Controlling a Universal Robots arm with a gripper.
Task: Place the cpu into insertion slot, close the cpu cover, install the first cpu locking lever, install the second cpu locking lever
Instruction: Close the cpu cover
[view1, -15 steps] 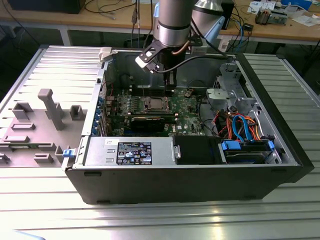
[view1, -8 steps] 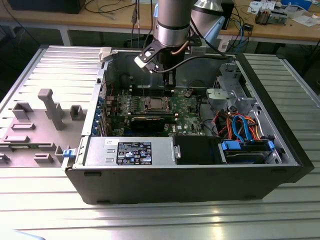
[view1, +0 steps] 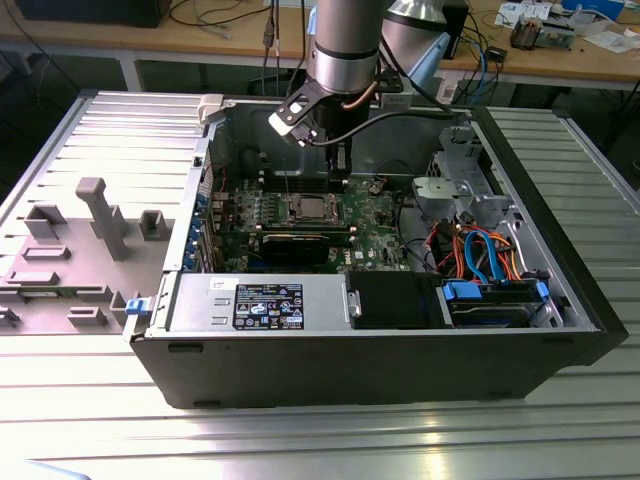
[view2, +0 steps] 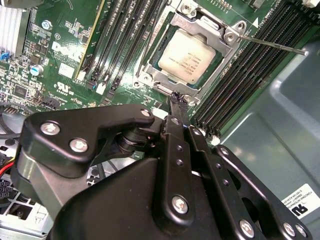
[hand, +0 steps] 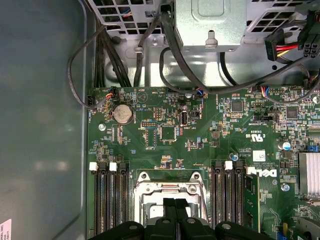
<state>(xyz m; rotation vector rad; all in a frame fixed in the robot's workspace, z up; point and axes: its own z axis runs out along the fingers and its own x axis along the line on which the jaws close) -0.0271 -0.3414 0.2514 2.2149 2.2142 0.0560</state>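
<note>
The cpu (view2: 187, 55) sits in the insertion slot (view2: 145, 79) with the cpu cover (view2: 222, 49) flat over it. The gripper (view2: 176, 96), fingers pressed together, hangs at the socket's edge. One locking lever (view2: 275, 44) juts out.

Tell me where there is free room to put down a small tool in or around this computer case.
Free: the ribbed table in front of the case, and the strip at the exterior view's right. Inside, bare grey metal borders the green board. Crowded: around the chip, where the gripper hangs, and the cables by the drive bay.
</note>
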